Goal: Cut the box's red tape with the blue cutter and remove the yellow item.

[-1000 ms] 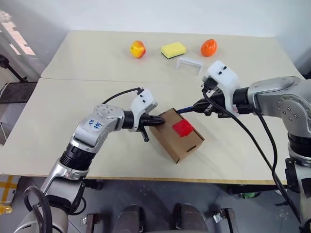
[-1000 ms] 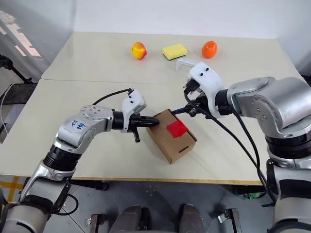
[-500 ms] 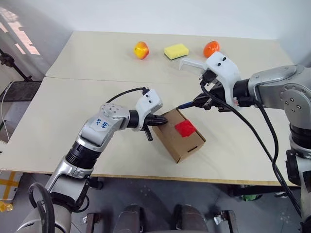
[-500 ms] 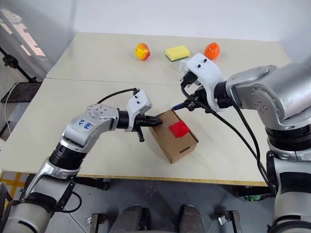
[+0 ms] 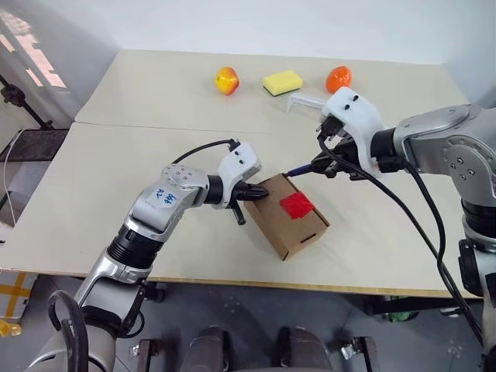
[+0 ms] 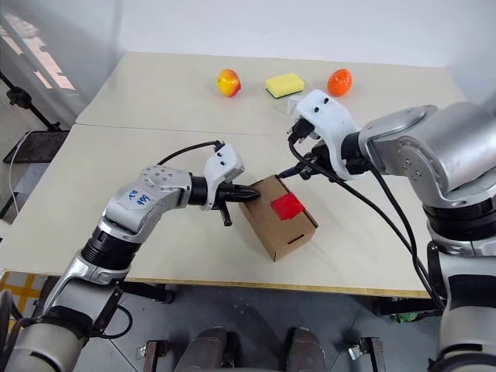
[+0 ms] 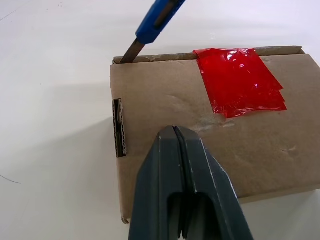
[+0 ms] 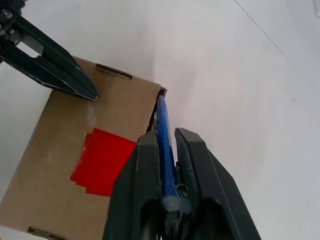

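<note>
The left gripper [image 7: 175,131], clenched empty, seems to press the box [image 5: 291,217]; the right gripper [image 8: 167,137] grasps the blue cutter [image 7: 159,14], its blade at the box's far edge.

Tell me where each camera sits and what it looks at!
Head eyes: high up, looking down at the table, both arms, the box.
Left wrist: along the shut left gripper, pressing the box by the red tape.
Right wrist: along the right gripper holding the blue cutter.
Shared: box, tape, cutter.
</note>
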`<state>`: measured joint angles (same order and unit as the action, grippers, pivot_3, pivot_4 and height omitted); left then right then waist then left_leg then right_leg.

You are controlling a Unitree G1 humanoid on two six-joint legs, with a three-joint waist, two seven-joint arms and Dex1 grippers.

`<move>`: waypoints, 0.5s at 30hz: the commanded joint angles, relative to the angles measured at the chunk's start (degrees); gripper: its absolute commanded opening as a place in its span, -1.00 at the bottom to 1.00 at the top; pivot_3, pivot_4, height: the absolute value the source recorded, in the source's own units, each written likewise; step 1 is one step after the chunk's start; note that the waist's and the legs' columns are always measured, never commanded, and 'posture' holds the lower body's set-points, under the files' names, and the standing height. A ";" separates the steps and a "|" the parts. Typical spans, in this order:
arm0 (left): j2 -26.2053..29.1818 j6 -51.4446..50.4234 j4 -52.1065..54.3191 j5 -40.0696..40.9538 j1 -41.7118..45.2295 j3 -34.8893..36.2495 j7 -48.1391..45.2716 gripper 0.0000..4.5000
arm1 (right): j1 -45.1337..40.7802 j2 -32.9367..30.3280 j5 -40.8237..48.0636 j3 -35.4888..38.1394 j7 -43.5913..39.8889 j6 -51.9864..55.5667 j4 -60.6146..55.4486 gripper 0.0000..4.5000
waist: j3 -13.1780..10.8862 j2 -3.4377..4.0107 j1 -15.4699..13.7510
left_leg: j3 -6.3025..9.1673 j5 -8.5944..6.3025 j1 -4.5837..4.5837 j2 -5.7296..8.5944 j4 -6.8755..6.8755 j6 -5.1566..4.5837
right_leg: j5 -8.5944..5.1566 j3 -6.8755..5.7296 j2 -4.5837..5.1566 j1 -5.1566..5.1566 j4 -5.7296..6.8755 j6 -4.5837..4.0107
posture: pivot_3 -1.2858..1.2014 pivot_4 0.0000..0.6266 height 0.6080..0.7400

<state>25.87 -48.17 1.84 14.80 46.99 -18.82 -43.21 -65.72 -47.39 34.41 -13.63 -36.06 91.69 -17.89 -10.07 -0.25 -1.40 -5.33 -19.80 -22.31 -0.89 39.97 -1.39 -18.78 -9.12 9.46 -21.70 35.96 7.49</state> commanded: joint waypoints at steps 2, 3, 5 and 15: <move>-0.13 -3.54 -1.61 -2.17 -1.12 -2.86 0.49 -1.00 | 0.12 -2.20 0.92 -0.59 -0.74 0.75 -1.74 -0.93 | 0.00 0.00 0.00 | 0.00 0.00 0.01 0.00 0.00 0.00 | 0.00 0.00 0.00 0.01 0.00 0.00 | 0.03 -0.52 1.00; -0.19 -4.04 -1.63 -2.35 -1.02 -3.03 0.69 -1.00 | 0.15 -2.49 1.24 -0.84 -0.73 0.81 -1.78 -0.93 | 0.00 0.00 0.00 | 0.01 0.00 0.02 0.00 0.00 0.00 | 0.00 0.00 0.00 0.02 0.00 0.00 | 0.03 -0.52 1.00; -0.34 -4.78 -1.69 -2.77 -0.84 -3.50 0.97 -1.00 | 0.25 -2.93 1.99 -1.19 -0.86 0.81 -1.81 -0.93 | 0.00 0.00 -0.06 | 0.02 0.00 0.02 0.00 0.00 0.00 | 0.00 0.00 0.00 0.04 -0.01 0.00 | 0.03 -0.52 1.00; -2.02 -9.22 -1.00 -3.63 -1.08 -5.02 3.16 -1.00 | -1.13 -10.41 8.87 -6.38 -2.03 0.81 -2.16 -0.93 | 0.04 -0.06 -0.38 | 0.08 0.02 0.08 0.03 0.06 -0.07 | 0.01 0.05 0.01 0.22 -0.07 0.01 | 0.03 -0.52 1.00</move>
<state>23.66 -53.41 2.74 13.31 48.39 -19.63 -40.73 -65.84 -55.49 41.53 -19.17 -37.47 91.48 -19.04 -10.03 -0.31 -1.77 -5.24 -19.78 -22.22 -0.86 40.03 -1.46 -18.77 -9.07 9.47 -21.46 35.89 7.51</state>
